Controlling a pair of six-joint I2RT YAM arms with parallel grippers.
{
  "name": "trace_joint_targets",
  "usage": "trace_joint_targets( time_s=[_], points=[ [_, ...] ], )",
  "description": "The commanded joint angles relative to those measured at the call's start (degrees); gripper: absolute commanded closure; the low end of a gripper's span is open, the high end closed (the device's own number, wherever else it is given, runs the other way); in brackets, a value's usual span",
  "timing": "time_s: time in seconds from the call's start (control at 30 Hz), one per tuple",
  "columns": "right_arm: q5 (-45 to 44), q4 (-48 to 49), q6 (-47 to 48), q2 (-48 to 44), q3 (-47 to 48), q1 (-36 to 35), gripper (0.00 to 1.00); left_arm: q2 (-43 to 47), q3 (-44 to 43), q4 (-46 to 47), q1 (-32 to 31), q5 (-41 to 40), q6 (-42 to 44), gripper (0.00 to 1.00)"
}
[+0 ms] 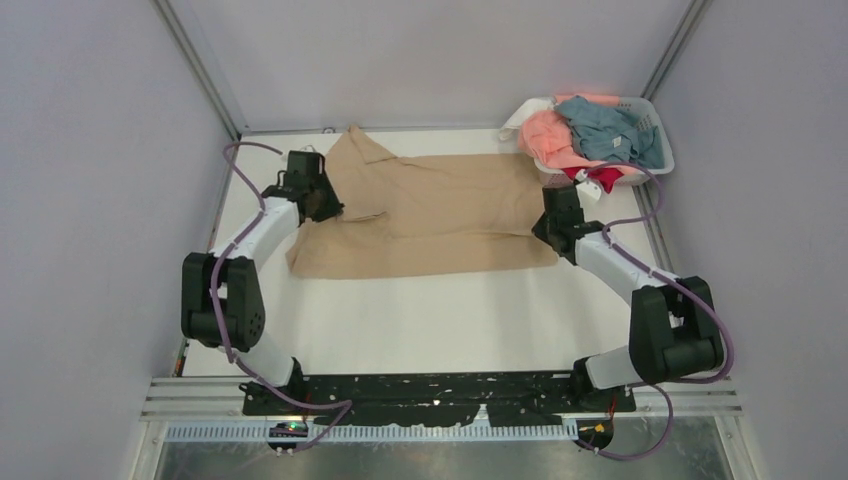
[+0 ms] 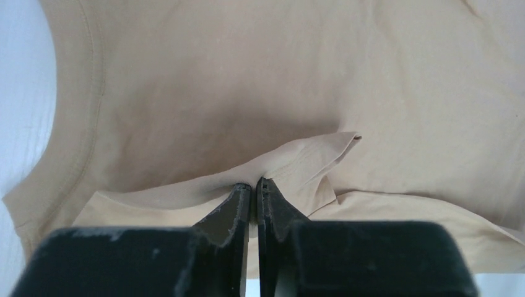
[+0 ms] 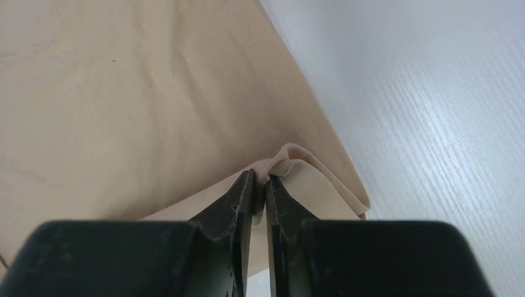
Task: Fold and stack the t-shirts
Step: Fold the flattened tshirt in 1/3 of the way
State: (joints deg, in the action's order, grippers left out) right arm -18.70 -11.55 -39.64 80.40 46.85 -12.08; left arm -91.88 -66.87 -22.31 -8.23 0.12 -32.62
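A large tan-beige t-shirt (image 1: 440, 205) lies spread across the far half of the table, its near edge folded over. My left gripper (image 1: 330, 208) is shut on a fold of it at the shirt's left side; the left wrist view shows the fabric (image 2: 186, 93) pinched between my fingertips (image 2: 254, 185). My right gripper (image 1: 545, 228) is shut on the shirt's right edge, with the hem (image 3: 186, 93) bunched between its fingertips (image 3: 260, 176). Salmon-pink (image 1: 548, 140), grey-blue (image 1: 610, 130) and red (image 1: 590, 174) shirts lie heaped in the basket.
A white slotted plastic basket (image 1: 660, 155) stands at the far right corner. Grey walls close in the table on three sides. White table surface (image 1: 440, 320) stretches between the shirt and the arm bases.
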Motion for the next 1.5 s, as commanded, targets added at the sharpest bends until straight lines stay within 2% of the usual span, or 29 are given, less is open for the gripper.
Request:
trace_joint_targets(
  time_s=[0.0, 0.07, 0.13, 0.2, 0.23, 0.27, 0.3, 0.37, 0.4, 0.43, 0.6, 0.7, 0.8, 0.87, 1.03, 1.3, 1.47],
  points=[
    [-2.73, 2.83, -1.39, 2.19, 3.20, 0.60, 0.80, -2.31, -3.40, -0.35, 0.88, -2.50, -1.42, 0.86],
    [-4.67, 3.58, -1.50, 3.77, 4.04, 0.82, 0.77, -5.11, -6.30, -0.32, 1.69, -4.76, -2.13, 0.73],
    [-6.24, 3.79, -1.30, 5.60, 5.52, 1.46, 0.68, -9.83, -13.51, -6.18, 3.23, -4.08, -3.47, 0.59],
    [-6.19, 2.74, -0.46, 6.99, 7.74, 2.30, 0.51, -14.24, -22.46, -14.69, 4.77, -2.44, -3.72, 0.26],
    [-5.83, 1.69, -0.23, 7.21, 9.49, 2.44, 0.36, -15.46, -25.69, -17.64, 5.03, -3.21, -3.79, 0.10],
    [-5.74, -0.10, 0.12, 7.00, 10.06, 2.61, 0.30, -15.80, -27.60, -19.38, 5.15, -4.18, -3.35, 0.02],
    [-5.60, -0.78, 0.19, 6.11, 10.47, 2.66, 0.15, -15.46, -28.37, -20.52, 5.15, -4.78, -2.91, 0.01],
    [-6.00, -2.27, 0.43, 4.14, 9.79, 2.63, 0.03, -12.43, -26.24, -19.73, 5.19, -5.59, -2.70, 0.00],
    [-6.09, -3.22, 0.52, 3.36, 9.33, 2.69, 0.01, -10.71, -24.30, -19.16, 5.17, -5.53, -3.08, 0.00],
    [-5.30, -3.39, 0.57, 1.58, 7.82, 2.65, 0.04, -8.65, -21.87, -18.43, 5.15, -4.74, -3.49, 0.00],
    [5.95, 0.58, 2.17, -4.78, -0.99, 1.88, 0.05, 1.30, -5.25, -8.05, 3.82, 11.74, -4.60, 0.00],
    [9.78, 4.04, 5.15, -7.03, -4.44, 0.30, 0.05, 3.29, 0.60, -4.45, 1.06, 15.82, -3.99, 0.00],
    [13.46, 7.84, 6.67, -7.99, -8.20, -0.54, 0.05, 1.86, 1.15, -1.84, -1.18, 15.66, -3.37, 0.00],
    [16.65, 10.08, 7.49, -7.00, -9.37, -0.72, 0.05, -1.31, -1.81, -1.54, -1.21, 15.39, -2.69, 0.00],
    [20.80, 12.41, 9.80, -3.02, -9.77, -0.80, 0.05, -12.15, -10.87, -9.33, -1.09, 12.00, -1.30, 0.00],
    [21.36, 9.95, 9.23, 4.62, -9.30, -0.93, 0.05, -14.88, -5.09, -11.17, -0.74, 9.42, -1.81, 0.00],
    [20.91, 3.51, 9.20, 1.67, -10.91, -0.92, 0.05, -12.65, 0.73, -10.67, -0.74, 8.41, -2.36, 0.00]
  ],
)
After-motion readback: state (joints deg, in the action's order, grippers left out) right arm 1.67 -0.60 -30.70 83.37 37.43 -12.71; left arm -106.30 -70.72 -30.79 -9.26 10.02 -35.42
